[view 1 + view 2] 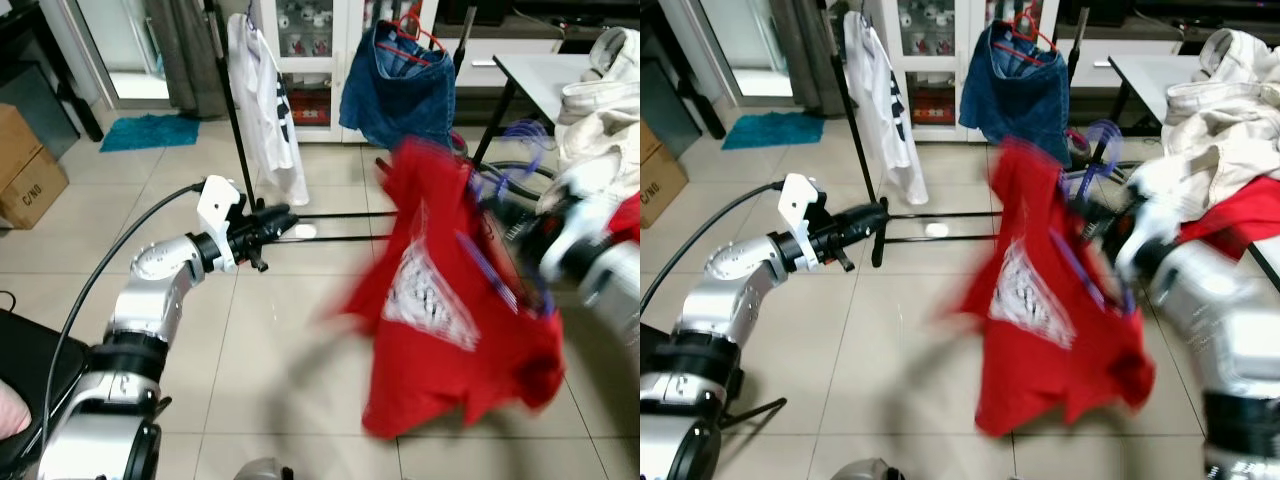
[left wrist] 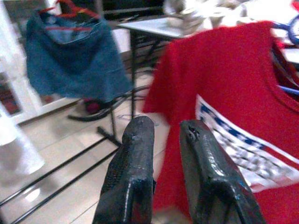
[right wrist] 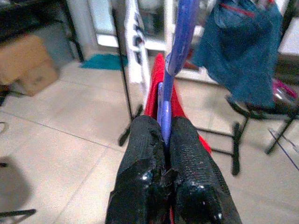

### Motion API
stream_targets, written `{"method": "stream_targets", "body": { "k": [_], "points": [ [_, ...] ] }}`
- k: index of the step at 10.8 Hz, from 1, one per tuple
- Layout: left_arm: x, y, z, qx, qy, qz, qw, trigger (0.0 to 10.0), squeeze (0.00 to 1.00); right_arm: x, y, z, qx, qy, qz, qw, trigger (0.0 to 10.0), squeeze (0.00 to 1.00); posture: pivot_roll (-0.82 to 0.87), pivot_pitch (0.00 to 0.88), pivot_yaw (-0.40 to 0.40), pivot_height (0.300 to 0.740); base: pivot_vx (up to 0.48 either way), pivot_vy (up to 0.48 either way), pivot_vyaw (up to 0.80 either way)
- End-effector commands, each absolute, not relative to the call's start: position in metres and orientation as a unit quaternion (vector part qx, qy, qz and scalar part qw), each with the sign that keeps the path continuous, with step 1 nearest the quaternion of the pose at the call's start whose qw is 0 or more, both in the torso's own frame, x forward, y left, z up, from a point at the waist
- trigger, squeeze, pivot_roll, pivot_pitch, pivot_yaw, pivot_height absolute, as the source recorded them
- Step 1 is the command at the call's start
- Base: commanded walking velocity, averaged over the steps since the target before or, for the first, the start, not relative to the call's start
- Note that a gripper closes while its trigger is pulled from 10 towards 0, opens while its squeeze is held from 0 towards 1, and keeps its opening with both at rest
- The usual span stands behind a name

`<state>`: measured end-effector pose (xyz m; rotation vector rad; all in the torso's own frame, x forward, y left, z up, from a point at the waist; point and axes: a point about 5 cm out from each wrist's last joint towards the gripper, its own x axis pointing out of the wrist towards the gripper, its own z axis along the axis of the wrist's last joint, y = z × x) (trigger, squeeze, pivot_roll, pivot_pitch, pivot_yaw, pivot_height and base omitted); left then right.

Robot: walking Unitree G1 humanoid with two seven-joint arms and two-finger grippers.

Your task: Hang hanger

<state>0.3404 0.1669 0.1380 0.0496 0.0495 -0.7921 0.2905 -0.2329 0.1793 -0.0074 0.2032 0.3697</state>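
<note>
Silver arms (image 1: 150, 290), black fingers (image 2: 131, 177)

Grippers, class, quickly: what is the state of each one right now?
Left gripper: open, holding nothing, fingers apart before the red shirt.
Right gripper: shut on the purple hanger carrying that shirt.

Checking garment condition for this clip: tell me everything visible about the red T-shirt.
The red T-shirt is a soft, short-sleeved cloth shirt with a white-and-blue printed panel on its chest. It hangs on a blue-purple hanger, whose stem is pinched between the right gripper fingers. It dangles above the tiled floor in front of the clothes rack, creased and swinging, blurred in the head views. The left gripper points toward it, fingers slightly apart, not touching.
</note>
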Motion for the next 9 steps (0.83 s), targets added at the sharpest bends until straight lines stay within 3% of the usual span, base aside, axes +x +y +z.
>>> {"method": "stream_targets", "body": {
  "k": [1,2,4,5,7,9],
  "points": [
    [0.341,0.169,0.137,0.033,0.033,-0.353,0.935,10.0,0.16,0.291,-0.231,0.182,-0.015,0.094,0.166,0.981,10.0,0.0,-0.03,0.0,0.044,0.74,0.0,0.0,0.0],
    [0.336,0.163,0.134,0.029,0.038,-0.311,0.949,10.0,0.0,0.29,-0.229,0.158,-0.027,0.13,0.102,0.986,10.0,0.0,-0.02,0.0,0.033,0.74,0.0,0.0,0.0],
    [0.33,0.157,0.13,0.015,0.033,-0.272,0.961,10.0,0.0,0.282,-0.22,0.125,-0.046,0.16,0.029,0.986,10.0,0.0,0.0,0.0,0.018,0.74,0.0,0.0,0.0],
    [0.328,0.154,0.128,0.026,0.027,-0.243,0.969,10.0,0.0,0.275,-0.212,0.107,-0.016,0.165,0.002,0.986,10.0,0.0,0.0,0.0,0.016,0.74,0.0,0.0,0.0],
    [0.332,0.151,0.128,0.039,0.035,-0.207,0.977,10.0,0.0,0.277,-0.207,0.106,0.003,0.15,-0.01,0.989,10.0,0.0,0.0,0.0,0.024,0.74,0.122,0.0,0.0],
    [0.335,0.149,0.13,0.035,0.034,-0.194,0.98,10.0,0.0,0.283,-0.202,0.113,0.001,0.12,-0.014,0.993,10.0,0.0,-0.01,0.0,0.033,0.74,0.261,0.0,0.8]
  ]
}}
